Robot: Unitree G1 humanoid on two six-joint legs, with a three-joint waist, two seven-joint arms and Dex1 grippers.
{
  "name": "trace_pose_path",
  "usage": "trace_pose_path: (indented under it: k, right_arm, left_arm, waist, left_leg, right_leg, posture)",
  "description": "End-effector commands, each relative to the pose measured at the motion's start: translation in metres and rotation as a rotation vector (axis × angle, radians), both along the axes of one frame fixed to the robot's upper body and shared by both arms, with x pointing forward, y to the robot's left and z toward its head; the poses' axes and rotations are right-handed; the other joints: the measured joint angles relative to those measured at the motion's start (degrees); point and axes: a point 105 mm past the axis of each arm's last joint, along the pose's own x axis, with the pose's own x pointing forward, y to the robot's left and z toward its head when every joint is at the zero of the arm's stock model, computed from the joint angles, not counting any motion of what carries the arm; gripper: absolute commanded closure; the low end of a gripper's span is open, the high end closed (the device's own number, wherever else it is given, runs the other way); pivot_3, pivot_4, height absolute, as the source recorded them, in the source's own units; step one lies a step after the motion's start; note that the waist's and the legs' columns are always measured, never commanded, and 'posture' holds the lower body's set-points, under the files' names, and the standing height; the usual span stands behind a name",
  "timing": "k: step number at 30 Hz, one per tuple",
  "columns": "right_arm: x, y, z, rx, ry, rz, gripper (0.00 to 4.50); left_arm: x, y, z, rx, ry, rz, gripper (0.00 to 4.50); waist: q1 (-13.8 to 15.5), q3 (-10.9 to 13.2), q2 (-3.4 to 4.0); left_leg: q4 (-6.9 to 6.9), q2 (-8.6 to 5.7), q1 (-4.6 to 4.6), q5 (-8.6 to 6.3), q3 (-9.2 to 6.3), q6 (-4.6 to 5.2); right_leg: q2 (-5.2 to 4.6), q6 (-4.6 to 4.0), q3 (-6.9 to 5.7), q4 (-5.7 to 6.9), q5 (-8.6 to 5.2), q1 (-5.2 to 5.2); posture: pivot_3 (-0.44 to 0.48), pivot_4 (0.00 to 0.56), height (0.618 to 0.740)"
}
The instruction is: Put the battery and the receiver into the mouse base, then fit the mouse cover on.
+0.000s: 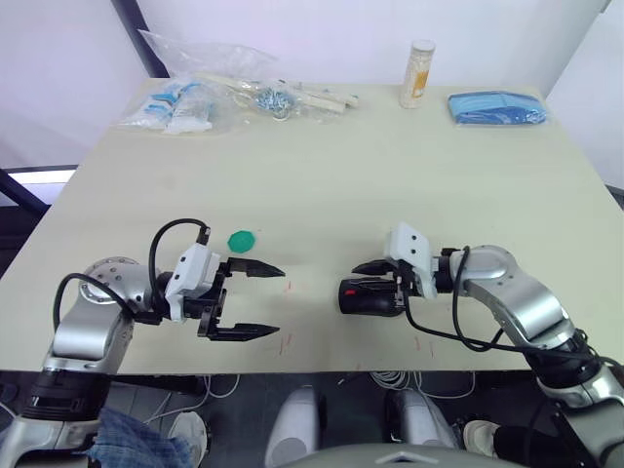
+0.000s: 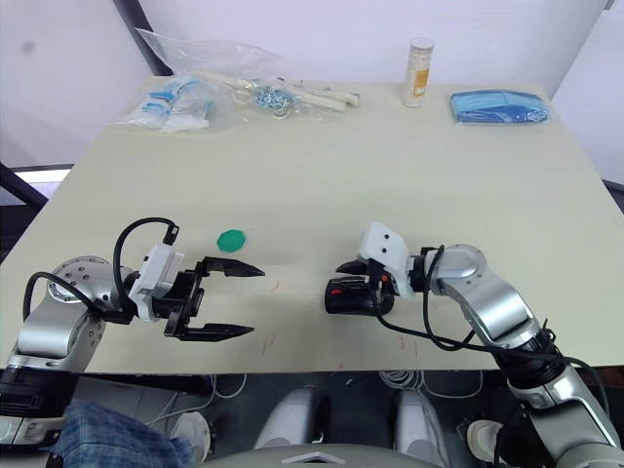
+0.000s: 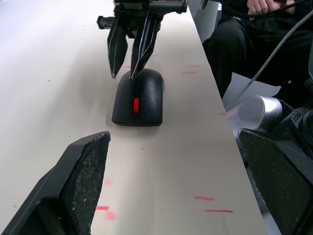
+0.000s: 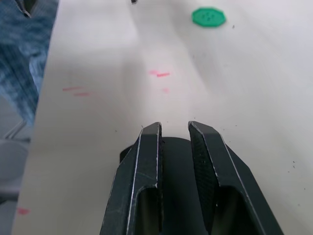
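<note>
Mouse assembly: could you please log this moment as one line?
left gripper: open, empty | right gripper: nearly shut over mouse | mouse: cover on, on table | green disc: near left gripper

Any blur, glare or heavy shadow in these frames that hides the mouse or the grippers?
Left wrist view: the mouse is sharp with a soft sheen; the near fingers are sharp. Right wrist view: the fingers are sharp, the green disc soft. Eye views: even light, faint shadows, no glare on the table.
</note>
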Motion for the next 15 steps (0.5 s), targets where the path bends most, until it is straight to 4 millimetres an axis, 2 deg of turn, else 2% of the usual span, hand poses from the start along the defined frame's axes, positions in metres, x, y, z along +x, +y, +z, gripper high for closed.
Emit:
trace_pose_path:
  k: [1, 5, 8, 15]
  right_arm:
    - [-0.006, -0.018, 0.011, 0.12, -0.036, -0.017, 3.58]
    - [-0.002, -0.03, 0.007, 0.178, -0.05, -0.065, 3.58]
    - [-0.004, -0.04, -0.004, 0.202, -0.044, -0.086, 3.58]
    - [-0.008, -0.047, -0.022, 0.25, -0.016, -0.075, 3.58]
  left_arm:
    - [-0.001, -0.003, 0.005, -0.001, -0.028, -0.018, 0.0]
    - [-0.001, -0.003, 0.006, -0.003, -0.029, -0.015, 0.0]
    - [-0.001, -0.002, 0.007, -0.005, -0.028, -0.009, 0.0]
    - [0.0, -0.002, 0.009, -0.004, -0.024, -0.01, 0.0]
  waist:
    - [0.2, 0.0, -0.03]
    - [-0.1, 0.0, -0.02]
    - [0.0, 0.0, -0.02]
    - [0.0, 0.0, -0.01]
  left_leg:
    - [0.0, 0.0, 0.01, 0.0, 0.0, 0.0]
    - [0.01, 0.0, 0.02, 0.0, 0.02, 0.0]
    - [0.0, 0.04, 0.03, 0.0, 0.01, 0.0]
    - [0.0, 0.04, 0.04, 0.0, 0.02, 0.0]
  right_leg:
    - [0.0, 0.0, 0.0, 0.0, 0.0, 0.0]
    - [0.0, 0.0, 0.02, -0.03, 0.0, 0.01]
    - [0.04, -0.01, 0.02, 0.0, 0.0, 0.01]
    - [0.04, -0.01, 0.04, 0.0, -0.01, 0.02]
  posture:
    - [0.0, 0.15, 0.74]
    - [0.0, 0.15, 0.74]
    - [0.0, 0.15, 0.74]
    - [0.0, 0.15, 0.74]
